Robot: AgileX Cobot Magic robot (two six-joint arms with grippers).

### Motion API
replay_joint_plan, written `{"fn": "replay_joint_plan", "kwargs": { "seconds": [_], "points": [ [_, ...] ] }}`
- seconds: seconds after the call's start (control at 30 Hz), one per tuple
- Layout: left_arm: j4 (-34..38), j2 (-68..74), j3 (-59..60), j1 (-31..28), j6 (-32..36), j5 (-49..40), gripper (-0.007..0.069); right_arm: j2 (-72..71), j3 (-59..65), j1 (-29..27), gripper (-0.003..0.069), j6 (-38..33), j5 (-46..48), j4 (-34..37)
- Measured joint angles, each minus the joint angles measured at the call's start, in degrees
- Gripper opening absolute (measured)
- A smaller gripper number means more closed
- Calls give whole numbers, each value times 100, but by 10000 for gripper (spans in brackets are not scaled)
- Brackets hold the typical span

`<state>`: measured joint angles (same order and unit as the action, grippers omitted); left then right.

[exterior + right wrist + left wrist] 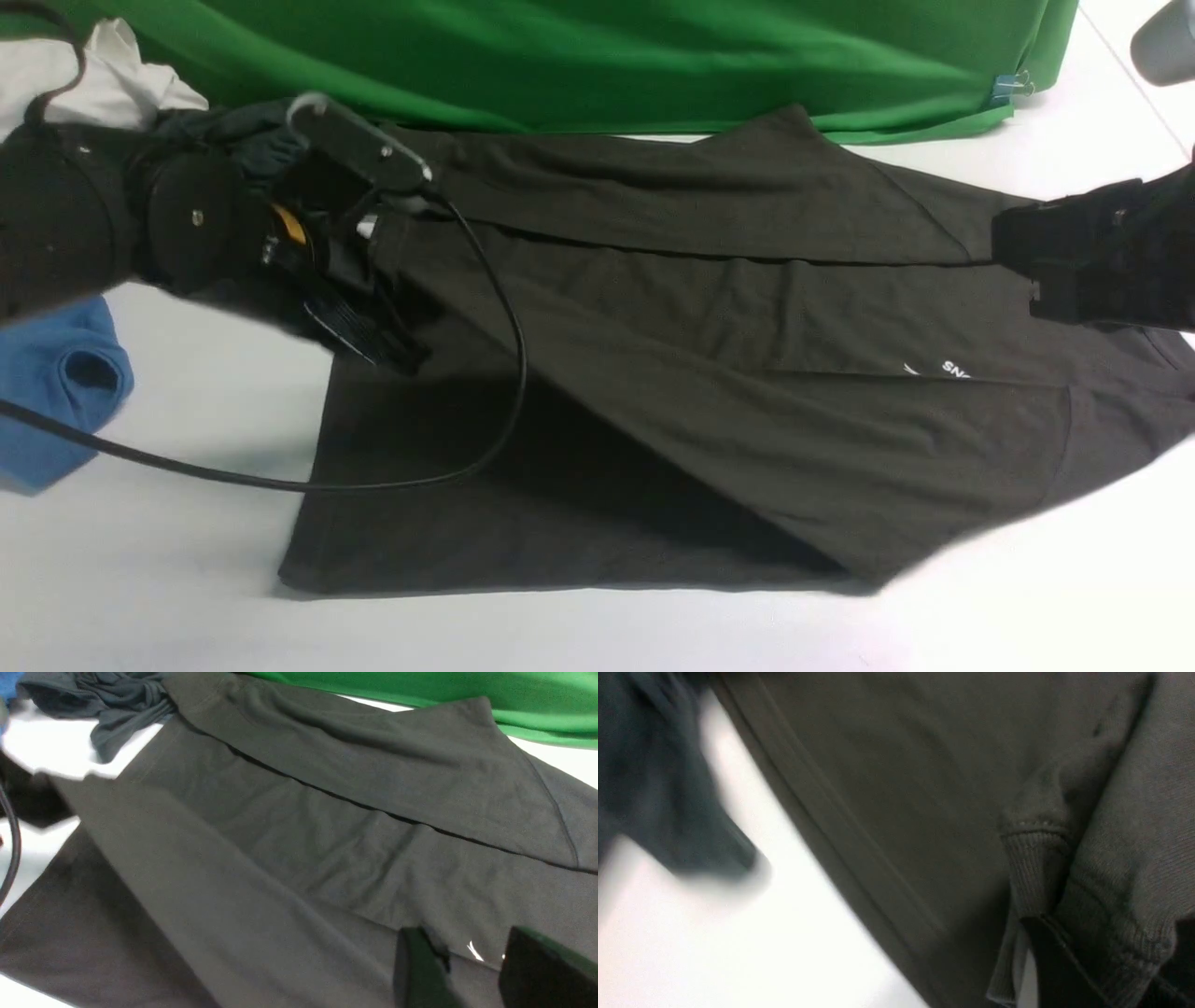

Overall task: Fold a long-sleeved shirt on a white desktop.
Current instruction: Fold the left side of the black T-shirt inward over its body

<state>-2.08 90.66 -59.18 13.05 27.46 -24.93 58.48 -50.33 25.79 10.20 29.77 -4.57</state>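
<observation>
The long-sleeved shirt (709,392) lies spread across the white desktop (168,579), dark olive-black, with white chest lettering (943,369) near its right end. One sleeve (709,401) runs taut and slanting from the right shoulder up to my left gripper (369,317). That gripper is shut on the ribbed cuff (1125,933), with one black finger (1059,961) showing against the knit. My right gripper (1018,252) hovers over the shirt's chest, open, its two fingers (420,970) straddling the lettering (474,952) with no cloth pinched between them.
A green cloth (607,56) hangs along the back. A blue T-shirt (56,392) lies at the left edge, with a blackish-teal garment (252,140) and a white cloth (103,75) behind the left arm. A black cable (420,471) loops over the shirt's lower hem.
</observation>
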Motion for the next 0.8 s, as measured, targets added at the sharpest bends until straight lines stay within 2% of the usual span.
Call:
{"fn": "replay_joint_plan", "kwargs": {
  "seconds": [0.1,0.2,0.37,0.4,0.5,0.53,0.6,0.63,0.7,0.8],
  "points": [
    [-216,64,-5,0,594,611,43,0,0,0,241,-19,0,0],
    [-256,257,-11,0,920,767,47,0,0,0,241,-30,0,0],
    [-362,781,12,0,697,614,102,0,0,0,241,-30,4,0],
    [-477,934,45,0,573,600,136,0,0,0,241,-30,4,0],
    [-800,1225,169,0,125,596,318,0,0,0,241,-34,4,0],
    [-800,1225,169,0,125,596,332,0,0,0,241,-34,4,0],
    [-870,1171,190,0,-105,621,537,0,0,0,241,-34,4,0],
    [-882,1109,190,0,-162,693,587,0,0,0,241,-34,4,0],
    [-895,900,190,0,-322,919,646,0,0,0,241,-34,-2,0],
    [-887,424,195,0,-746,1687,684,0,0,0,241,-34,-69,0]
  ]
}}
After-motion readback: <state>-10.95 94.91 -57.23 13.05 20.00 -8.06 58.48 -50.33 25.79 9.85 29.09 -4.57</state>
